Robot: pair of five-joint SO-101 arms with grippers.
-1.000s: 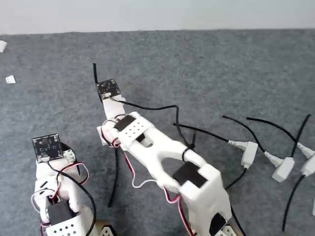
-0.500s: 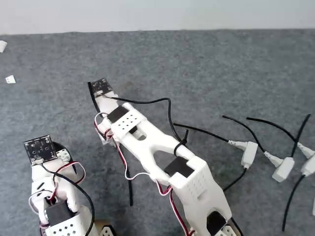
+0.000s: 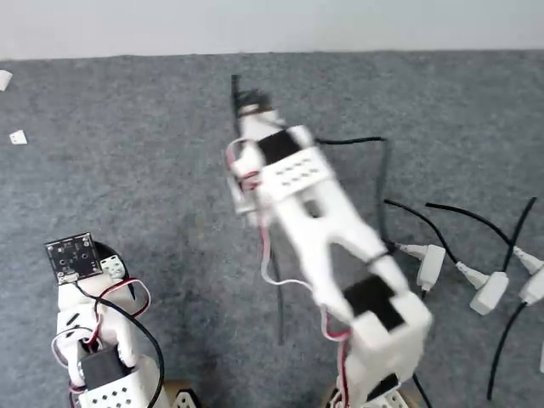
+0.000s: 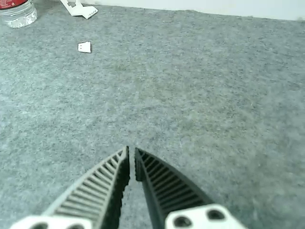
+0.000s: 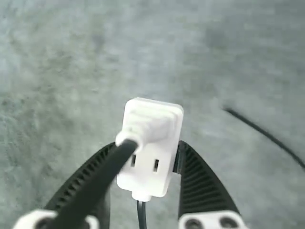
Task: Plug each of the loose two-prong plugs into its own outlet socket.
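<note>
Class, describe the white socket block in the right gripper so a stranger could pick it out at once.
On the grey carpet, follow the white right arm over the middle to the right gripper. The socket block sits between its black ribbed fingers. Unlike the white blocks lying near the carpet's right edge, it alone is gripped.

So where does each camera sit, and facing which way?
High view: fixed above, facing down on the grey mat; left arm and right arm show.
Left wrist: looks along the left gripper, shut, over the mat.
Right wrist: looks along the right gripper, clamped on a white outlet socket.
High and left wrist share a white scrap.
</note>
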